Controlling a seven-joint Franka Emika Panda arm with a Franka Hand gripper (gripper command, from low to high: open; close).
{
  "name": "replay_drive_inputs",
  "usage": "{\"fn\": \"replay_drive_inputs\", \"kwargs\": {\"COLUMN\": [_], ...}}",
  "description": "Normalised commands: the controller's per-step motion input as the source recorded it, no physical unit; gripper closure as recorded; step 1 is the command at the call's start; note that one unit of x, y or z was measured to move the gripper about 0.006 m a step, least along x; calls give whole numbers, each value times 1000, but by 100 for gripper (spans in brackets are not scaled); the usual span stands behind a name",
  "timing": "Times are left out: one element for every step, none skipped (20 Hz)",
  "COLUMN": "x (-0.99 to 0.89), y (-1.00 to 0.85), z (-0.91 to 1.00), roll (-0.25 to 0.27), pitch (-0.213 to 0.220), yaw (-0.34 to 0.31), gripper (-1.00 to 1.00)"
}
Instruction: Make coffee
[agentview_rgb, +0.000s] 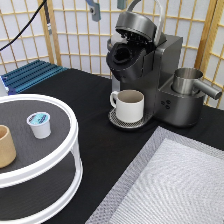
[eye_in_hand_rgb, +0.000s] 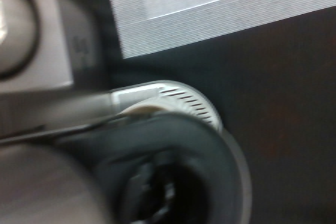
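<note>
The coffee pod (agentview_rgb: 39, 124), white with a teal foil top, stands upright on the top tier of a round white two-tier stand (agentview_rgb: 70, 150). The dark grey coffee machine (agentview_rgb: 167, 60) has its lid (agentview_rgb: 134, 24) raised and its pod chamber (agentview_rgb: 122, 54) open and empty. A cream mug (agentview_rgb: 129, 105) sits on the drip tray (agentview_rgb: 117, 121) under the spout. Only the two fingertips of my gripper (agentview_rgb: 107, 6) show, at the exterior view's top edge above the machine, apart with nothing between them. The wrist view looks down on the open chamber (eye_in_hand_rgb: 165, 190) and the drip tray (eye_in_hand_rgb: 191, 102).
A tan wooden cup (agentview_rgb: 5, 146) stands on the stand near the pod. A steel jug (agentview_rgb: 187, 80) sits on the machine's right side. A grey woven mat (agentview_rgb: 175, 185) lies at the bottom right. A blue rack (agentview_rgb: 30, 74) lies at the back left.
</note>
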Motion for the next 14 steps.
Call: {"fn": "replay_drive_inputs", "kwargs": {"x": [-37,-49,-120,-160,-203,-226,-277,-274,-311,-363,-363,-357,-351,-351], "y": [-1000,-1000,-994,-940,-866,-780,-626,-551,-523,-417,-406,-394,-389,-386], "z": [-363,-360,-354,-360,-363,-323,-323,-254,-314,-357,-323,-300,-291,-283], "roll": [-25,-24,-27,-24,-27,-56,-78,-91,-78,-77,-67,-66,-71,-69], "pitch": [-110,-109,-102,-94,-100,-96,-99,-74,-93,-104,-92,-81,-80,-76], "yaw": [0,0,-14,-35,-63,-84,-132,-153,-169,-207,-214,-219,-219,-222], "gripper": [-100,-100,-100,-100,-100,-100,-100,-100,-100,-100,-100,-100,-100,-100]}}
